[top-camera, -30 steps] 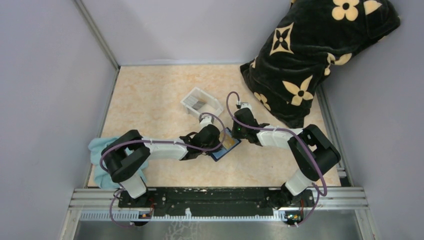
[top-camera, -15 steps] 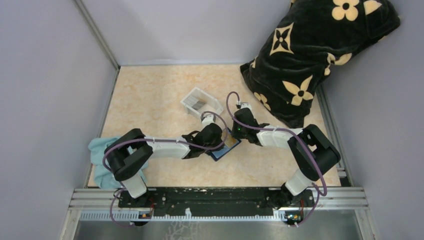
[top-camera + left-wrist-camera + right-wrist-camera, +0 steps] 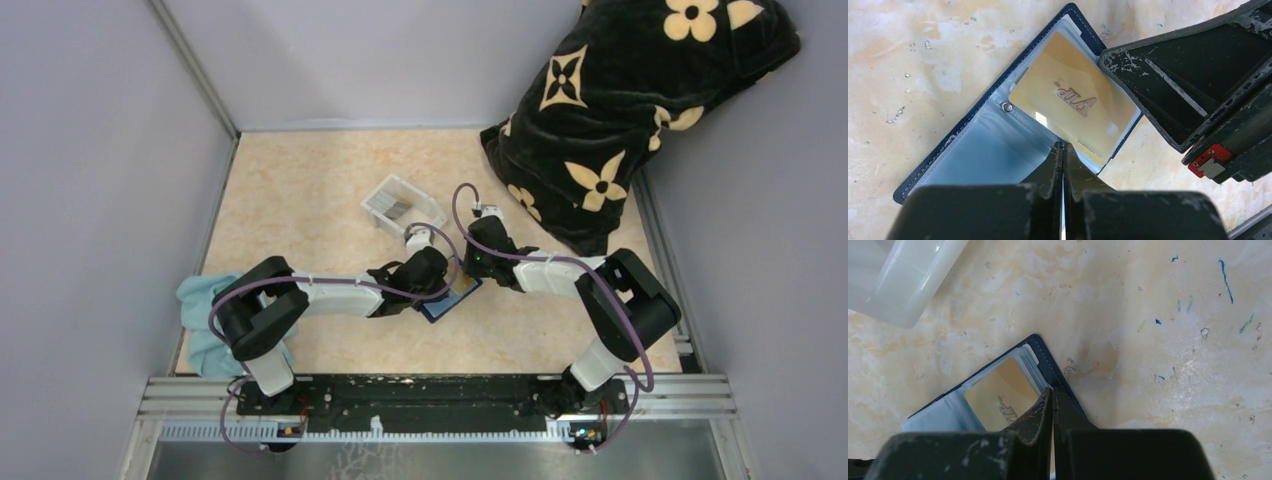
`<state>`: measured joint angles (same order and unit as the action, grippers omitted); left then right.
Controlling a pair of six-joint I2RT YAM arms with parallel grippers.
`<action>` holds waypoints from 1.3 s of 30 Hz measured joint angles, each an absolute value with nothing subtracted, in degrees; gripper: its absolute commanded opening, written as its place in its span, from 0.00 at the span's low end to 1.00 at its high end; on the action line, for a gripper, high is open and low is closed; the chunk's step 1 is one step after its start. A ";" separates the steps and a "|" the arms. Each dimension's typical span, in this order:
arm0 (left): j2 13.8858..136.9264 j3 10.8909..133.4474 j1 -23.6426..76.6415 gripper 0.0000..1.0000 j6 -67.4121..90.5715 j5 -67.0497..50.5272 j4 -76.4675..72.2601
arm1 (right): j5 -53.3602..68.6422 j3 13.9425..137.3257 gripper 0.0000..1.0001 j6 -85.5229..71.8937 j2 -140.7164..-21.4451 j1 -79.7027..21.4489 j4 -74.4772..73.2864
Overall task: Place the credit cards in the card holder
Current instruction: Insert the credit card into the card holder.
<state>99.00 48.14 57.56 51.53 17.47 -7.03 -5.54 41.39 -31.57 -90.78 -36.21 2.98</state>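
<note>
Pressing down with both arms, I am pinning the open card holder (image 3: 983, 155) flat on the worktop (image 3: 1158, 340), near the middle of the top view. The left gripper (image 3: 1063, 149) has its fingers squeezed fully together with nothing between them. I am using them as one blunt tip against the 6 o'clock edge of the tan card (image 3: 1075, 115) in the left wrist view. That card is lying on the holder's right half and looks only partly tucked under a pocket. I am judging that this nudge is meant to slide it deeper in.

The right gripper (image 3: 1053, 395), its fingers likewise closed on nothing, is bearing on the holder's navy edge at its 3 o'clock side. This seems meant to stop the wallet skating away or folding shut while the card is being pushed.

The white tray (image 3: 913, 280) is sitting at 11 o'clock from the holder, a little apart, with dark cards (image 3: 398, 209) waiting inside. I am reckoning one card is nearly seated and the others are not yet loaded.
</note>
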 measured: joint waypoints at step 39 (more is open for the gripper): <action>93.10 41.54 57.49 0.00 53.17 22.72 -5.02 | 0.21 31.75 0.53 -35.18 -79.70 -37.12 2.02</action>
<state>93.10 41.54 57.49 53.17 22.72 -5.02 0.21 31.75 -35.18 -79.70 -37.12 2.02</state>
